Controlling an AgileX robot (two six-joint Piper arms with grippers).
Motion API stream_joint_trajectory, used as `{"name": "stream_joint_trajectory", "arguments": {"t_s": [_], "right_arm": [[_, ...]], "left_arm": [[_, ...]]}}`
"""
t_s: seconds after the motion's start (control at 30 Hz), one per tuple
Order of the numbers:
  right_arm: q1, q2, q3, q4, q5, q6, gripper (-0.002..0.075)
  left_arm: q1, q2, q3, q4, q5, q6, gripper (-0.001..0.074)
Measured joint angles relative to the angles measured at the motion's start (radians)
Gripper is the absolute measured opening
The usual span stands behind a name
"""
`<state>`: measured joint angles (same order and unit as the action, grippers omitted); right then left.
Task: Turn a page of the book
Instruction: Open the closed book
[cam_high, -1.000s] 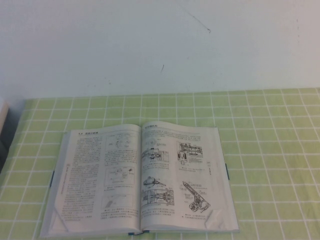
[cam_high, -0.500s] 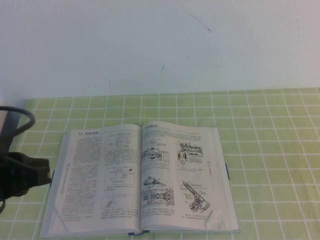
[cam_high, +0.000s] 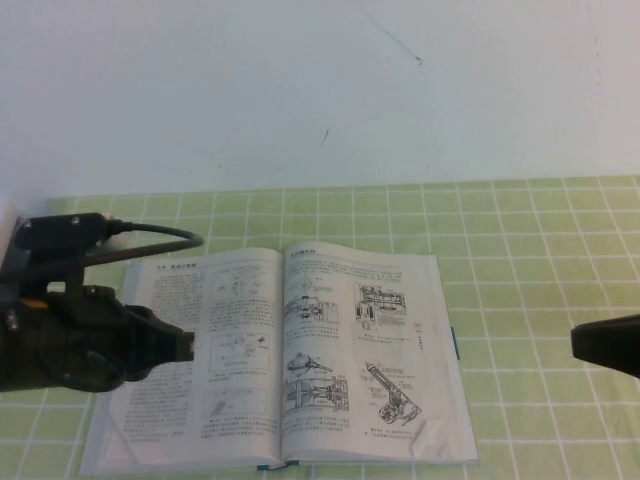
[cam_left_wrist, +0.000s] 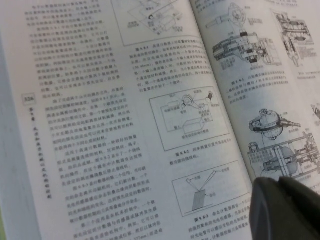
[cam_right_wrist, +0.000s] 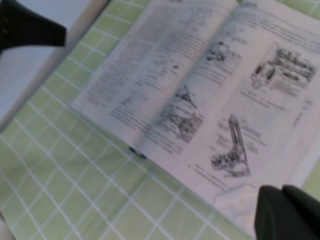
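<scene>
The book (cam_high: 275, 350) lies open and flat on the green checked cloth. Its right-hand page (cam_high: 365, 350) carries a heading and dark machine drawings in two columns; it also shows in the left wrist view (cam_left_wrist: 270, 75) and the right wrist view (cam_right_wrist: 260, 100). The left leaf (cam_high: 215, 340) has text columns and pale sketches. My left gripper (cam_high: 186, 346) is shut and empty, hovering over the left leaf near its outer edge; its fingers (cam_left_wrist: 285, 210) are pressed together. My right gripper (cam_high: 582, 343) is shut and empty, right of the book; its fingers (cam_right_wrist: 287, 212) are near the page's near right corner.
The green checked cloth (cam_high: 540, 260) covers the table. A white wall (cam_high: 320, 90) stands behind it. A thin teal-blue cover edge (cam_high: 455, 342) shows along the book's right side. The left arm's black cable (cam_high: 150, 235) loops above the book's far left corner.
My left arm has come in from the left and now reaches over the book's left leaf. My right gripper has entered at the right edge. The book has not moved.
</scene>
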<state>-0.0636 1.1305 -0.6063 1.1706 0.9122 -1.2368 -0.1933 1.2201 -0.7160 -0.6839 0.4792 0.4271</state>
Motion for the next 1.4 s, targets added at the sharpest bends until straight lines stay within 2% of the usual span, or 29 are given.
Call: {"name": "stream_joint_trajectory", "arguments": {"t_s": [0.1, 0.33, 0.43, 0.53, 0.63, 0.73, 0.87, 0.97, 1.03, 1.23, 1.4], "right_arm": [[0.061, 0.069, -0.001, 0.109, -0.038, -0.072, -0.0002], [0.314, 0.212, -0.002, 0.237, -0.215, -0.101, -0.0002], [0.338, 0.288, -0.002, 0.349, -0.222, -0.134, -0.0001], [0.338, 0.356, -0.002, 0.462, -0.264, -0.237, -0.0001], [0.338, 0.422, -0.006, 0.515, -0.299, -0.285, 0.0009], [0.338, 0.492, -0.02, 0.527, -0.295, -0.301, 0.0088], [0.338, 0.56, -0.036, 0.533, -0.277, -0.309, 0.0303], [0.338, 0.575, -0.045, 0.527, -0.281, -0.31, 0.0416], [0.338, 0.575, -0.057, 0.485, -0.294, -0.252, 0.0443], [0.338, 0.575, -0.087, 0.264, -0.314, -0.04, 0.0461], [0.338, 0.594, -0.089, 0.233, -0.308, 0.018, 0.0463]], "left_arm": [[-0.031, 0.049, 0.0, -0.003, -0.041, 0.0, -0.0002], [-0.035, 0.154, 0.0, -0.021, -0.082, -0.026, -0.0002], [-0.035, 0.194, -0.001, -0.033, -0.082, -0.03, -0.0002], [-0.035, 0.216, -0.001, -0.036, -0.086, -0.03, -0.0002], [-0.035, 0.228, -0.002, -0.043, -0.104, -0.03, -0.0002], [-0.035, 0.246, -0.005, -0.067, -0.11, -0.03, -0.0002], [-0.035, 0.281, -0.005, -0.076, -0.134, -0.023, -0.0002], [-0.035, 0.31, -0.007, -0.067, -0.135, -0.023, -0.0002], [-0.035, 0.331, -0.007, -0.057, -0.136, -0.023, -0.0002], [-0.035, 0.38, -0.007, -0.048, -0.177, -0.023, -0.0002], [-0.035, 0.404, -0.007, -0.048, -0.187, -0.023, -0.0002]]}}
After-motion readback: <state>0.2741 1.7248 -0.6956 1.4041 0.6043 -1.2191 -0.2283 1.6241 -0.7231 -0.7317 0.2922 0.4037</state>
